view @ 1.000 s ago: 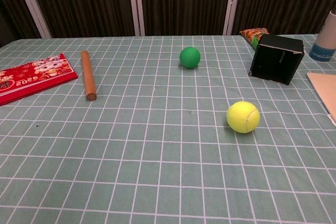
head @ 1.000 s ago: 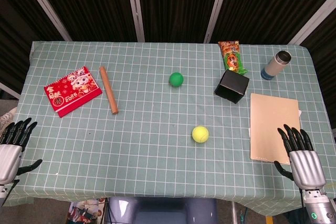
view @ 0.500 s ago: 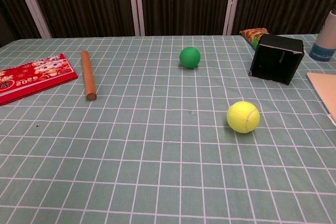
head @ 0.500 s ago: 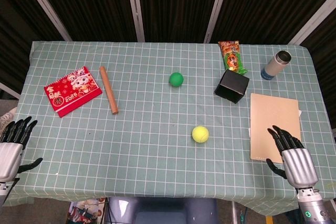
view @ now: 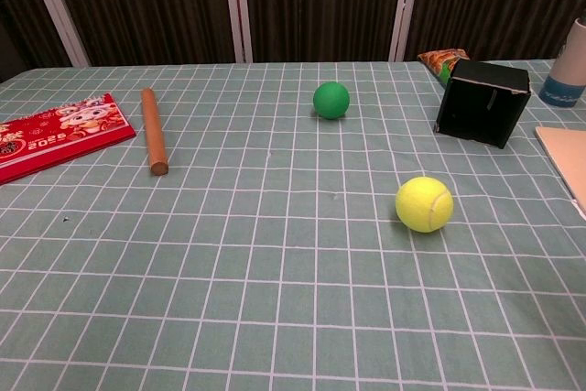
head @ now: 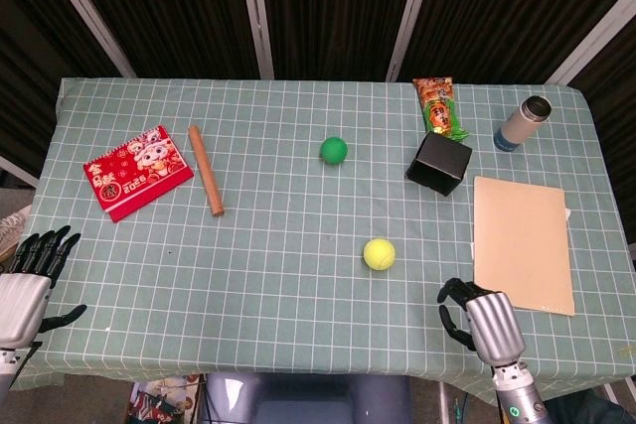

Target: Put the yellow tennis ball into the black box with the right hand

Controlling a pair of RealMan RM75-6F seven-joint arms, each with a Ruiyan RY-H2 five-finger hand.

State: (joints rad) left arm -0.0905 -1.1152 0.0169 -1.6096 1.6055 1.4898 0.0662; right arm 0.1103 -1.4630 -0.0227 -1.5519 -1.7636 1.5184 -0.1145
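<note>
The yellow tennis ball (head: 379, 254) (view: 424, 203) lies on the green checked tablecloth (head: 278, 275), right of centre. The black box (head: 438, 164) (view: 482, 103) stands behind it to the right, tipped so its opening shows in the head view. My right hand (head: 475, 317) hovers at the table's front edge, right of and nearer than the ball, apart from it. Its fingers point left, partly curled, and hold nothing. My left hand (head: 27, 280) is at the front left corner, fingers spread and empty. The chest view shows neither hand.
A green ball (head: 334, 150) (view: 331, 100) lies mid-table behind the tennis ball. A wooden stick (head: 206, 170) and a red calendar (head: 137, 172) are at the left. A snack bag (head: 440, 106), a bottle (head: 522, 123) and a tan board (head: 523, 240) occupy the right side.
My right hand has moved left off the tan board, along the front edge toward the ball, and turned its fingers leftward. The left hand has barely shifted. Ball and box are unmoved.
</note>
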